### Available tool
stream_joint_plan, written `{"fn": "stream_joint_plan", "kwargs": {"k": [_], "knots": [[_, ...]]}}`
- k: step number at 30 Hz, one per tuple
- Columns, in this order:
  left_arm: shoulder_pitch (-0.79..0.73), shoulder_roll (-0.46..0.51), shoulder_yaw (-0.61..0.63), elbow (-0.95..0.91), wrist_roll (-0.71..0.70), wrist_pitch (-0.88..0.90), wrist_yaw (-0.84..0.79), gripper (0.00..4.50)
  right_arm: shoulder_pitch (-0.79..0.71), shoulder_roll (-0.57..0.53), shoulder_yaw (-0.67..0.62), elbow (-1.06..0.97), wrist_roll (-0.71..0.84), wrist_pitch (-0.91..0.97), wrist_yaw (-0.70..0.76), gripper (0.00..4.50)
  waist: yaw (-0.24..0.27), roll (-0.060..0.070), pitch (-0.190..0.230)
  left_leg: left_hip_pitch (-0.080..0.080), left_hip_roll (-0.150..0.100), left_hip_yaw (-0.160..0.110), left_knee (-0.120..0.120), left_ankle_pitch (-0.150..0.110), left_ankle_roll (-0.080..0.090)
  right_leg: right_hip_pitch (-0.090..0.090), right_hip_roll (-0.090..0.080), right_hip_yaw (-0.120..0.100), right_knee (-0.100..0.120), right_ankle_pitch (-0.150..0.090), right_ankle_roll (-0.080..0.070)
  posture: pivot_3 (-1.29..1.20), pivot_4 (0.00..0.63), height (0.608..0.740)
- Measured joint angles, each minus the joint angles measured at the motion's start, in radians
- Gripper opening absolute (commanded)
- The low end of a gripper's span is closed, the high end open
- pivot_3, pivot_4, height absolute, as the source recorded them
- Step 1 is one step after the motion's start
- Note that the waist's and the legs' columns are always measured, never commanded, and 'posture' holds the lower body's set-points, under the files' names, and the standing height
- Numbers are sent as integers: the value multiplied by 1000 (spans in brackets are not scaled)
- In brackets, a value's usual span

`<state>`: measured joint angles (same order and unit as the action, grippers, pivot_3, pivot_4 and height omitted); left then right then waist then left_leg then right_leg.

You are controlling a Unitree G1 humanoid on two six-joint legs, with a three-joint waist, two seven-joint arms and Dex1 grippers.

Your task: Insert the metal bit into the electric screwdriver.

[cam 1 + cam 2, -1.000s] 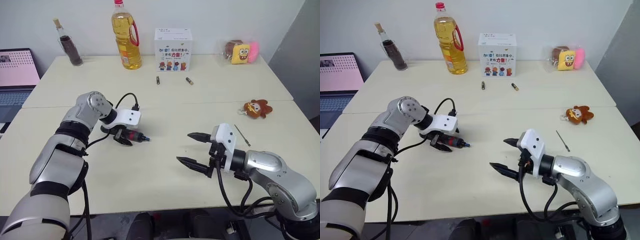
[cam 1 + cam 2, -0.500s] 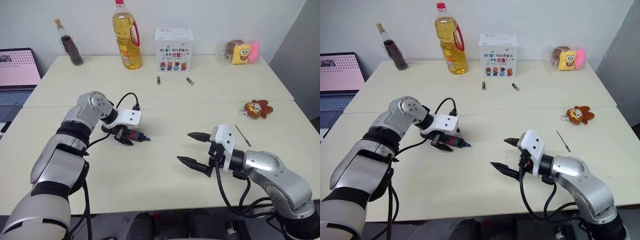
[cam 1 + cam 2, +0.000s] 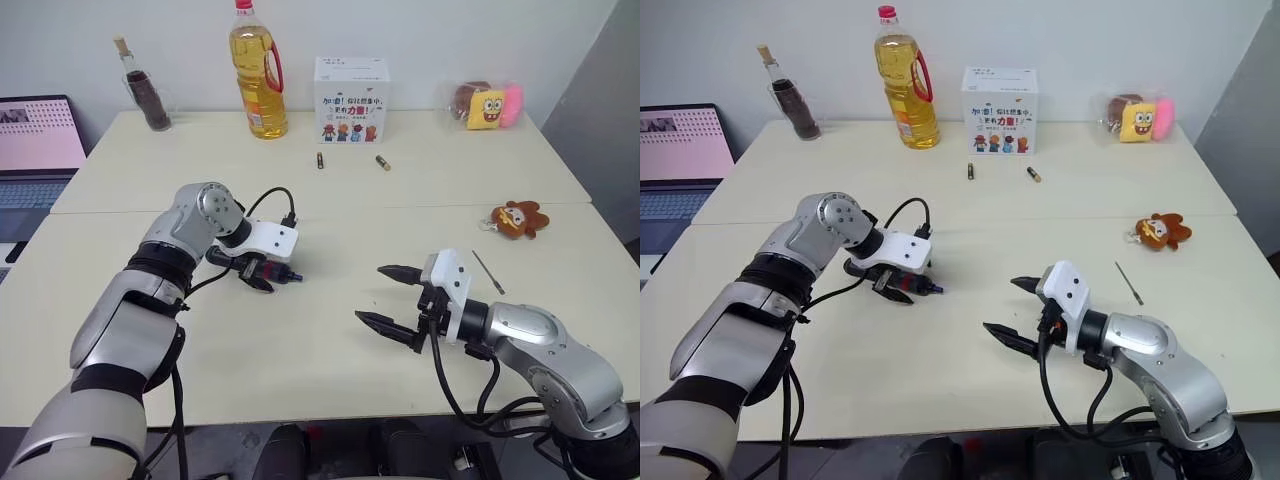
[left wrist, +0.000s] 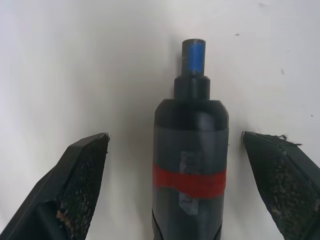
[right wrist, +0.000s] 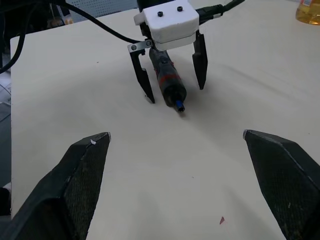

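Both grippers stand wide apart and hold nothing: the left gripper (image 3: 262,277) points steeply down with its two fingers straddling the electric screwdriver (image 3: 275,273), clear of it on either side, while the right gripper (image 3: 392,297) hovers level above bare table (image 3: 300,350), aimed across toward its partner. Working down in size from there, the screwdriver lies flat on the table between the left fingers, its tapered, blue-ended tip showing past them in the right wrist view and pointing toward the middle of the table; a red band rings the dark barrel just behind the taper. It looks rigid and moderately weighty for its size, round enough to roll if nudged, so the sensible hold is across the thick barrel at or just behind the red band — that leaves the tip free to receive the bit. The metal bit (image 3: 485,271) lies alone on the table well off on the right, near the right arm's white wrist housing and below a small brown plush toy (image 3: 513,217). It appears stiff, very light and needle-slim, lying flush on a smooth top, so pinching it will likely be fiddly — the fingertips would need to close squarely across its middle, and a glancing touch could skate it away. Two small batteries (image 3: 319,160) at the far side of the table play no part.
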<state>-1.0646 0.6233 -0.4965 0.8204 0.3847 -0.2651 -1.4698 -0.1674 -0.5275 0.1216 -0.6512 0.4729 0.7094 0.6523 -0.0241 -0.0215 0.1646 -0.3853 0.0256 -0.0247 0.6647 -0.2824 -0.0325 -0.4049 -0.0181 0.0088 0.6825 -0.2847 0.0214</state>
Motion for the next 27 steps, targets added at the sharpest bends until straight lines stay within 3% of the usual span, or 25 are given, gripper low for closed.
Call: {"fn": "stream_joint_plan", "kwargs": {"k": [27], "knots": [[-81,-15,-57,164,73,-69,59,4500,18,22,2,0,0,0,-25,4486,-7,3,-3,5,1,1,0,0,1,1,3,2,7,0,0,0,150,740]]}}
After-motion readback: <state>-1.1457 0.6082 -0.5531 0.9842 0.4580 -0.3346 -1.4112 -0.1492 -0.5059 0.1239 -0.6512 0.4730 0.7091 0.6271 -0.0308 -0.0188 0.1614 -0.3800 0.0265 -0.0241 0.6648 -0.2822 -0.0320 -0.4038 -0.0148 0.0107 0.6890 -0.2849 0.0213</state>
